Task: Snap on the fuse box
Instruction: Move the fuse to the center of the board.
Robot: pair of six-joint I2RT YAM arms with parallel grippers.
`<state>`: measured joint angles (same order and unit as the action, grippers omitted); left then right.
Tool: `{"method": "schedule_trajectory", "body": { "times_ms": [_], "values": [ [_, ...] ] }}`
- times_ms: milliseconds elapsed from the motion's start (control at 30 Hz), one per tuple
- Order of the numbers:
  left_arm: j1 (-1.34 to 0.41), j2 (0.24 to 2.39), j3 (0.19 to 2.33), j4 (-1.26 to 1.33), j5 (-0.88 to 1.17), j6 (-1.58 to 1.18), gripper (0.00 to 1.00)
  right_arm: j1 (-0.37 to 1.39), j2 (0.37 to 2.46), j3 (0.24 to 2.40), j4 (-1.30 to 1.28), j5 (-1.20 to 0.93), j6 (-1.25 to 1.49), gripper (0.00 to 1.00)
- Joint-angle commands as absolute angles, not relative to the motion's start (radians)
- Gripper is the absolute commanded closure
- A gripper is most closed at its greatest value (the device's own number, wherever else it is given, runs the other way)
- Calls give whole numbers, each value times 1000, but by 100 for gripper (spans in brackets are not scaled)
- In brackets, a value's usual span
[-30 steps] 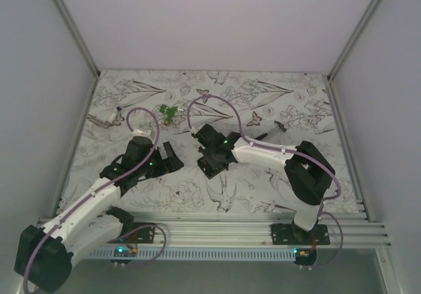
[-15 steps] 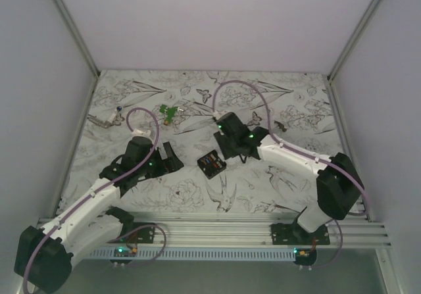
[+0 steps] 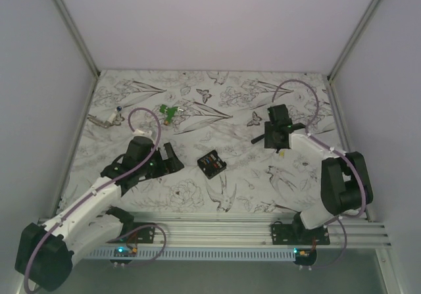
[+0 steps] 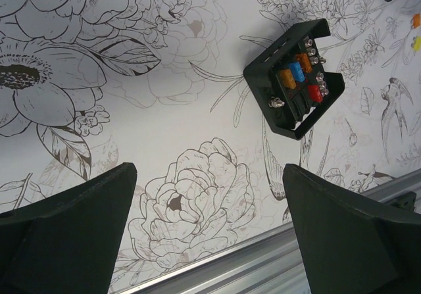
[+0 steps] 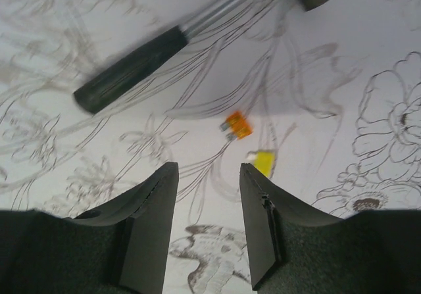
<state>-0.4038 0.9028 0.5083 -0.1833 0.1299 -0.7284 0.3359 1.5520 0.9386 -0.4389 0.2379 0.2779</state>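
Lying uncovered mid-frame, the fuse box [image 3: 212, 163] looks not yet snapped on, with left claw [image 4: 208, 172] and right claw [image 5: 208, 170] both released, empty.

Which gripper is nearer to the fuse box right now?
Left. The left gripper sits just left of the fuse box, jaws open toward it. The right gripper hangs farther off, to its right and further back.
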Motion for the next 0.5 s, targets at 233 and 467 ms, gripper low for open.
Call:
{"method": "schedule_trajectory", "body": {
  "times_ms": [233, 467],
  "values": [
    [-397, 931, 537, -207, 133, -701, 1, 254, 1687, 1010, -338, 323, 337, 53],
    [-397, 936, 537, -204, 132, -699, 0, 253, 1725, 1020, -345, 351, 330, 53]
  ]
}}
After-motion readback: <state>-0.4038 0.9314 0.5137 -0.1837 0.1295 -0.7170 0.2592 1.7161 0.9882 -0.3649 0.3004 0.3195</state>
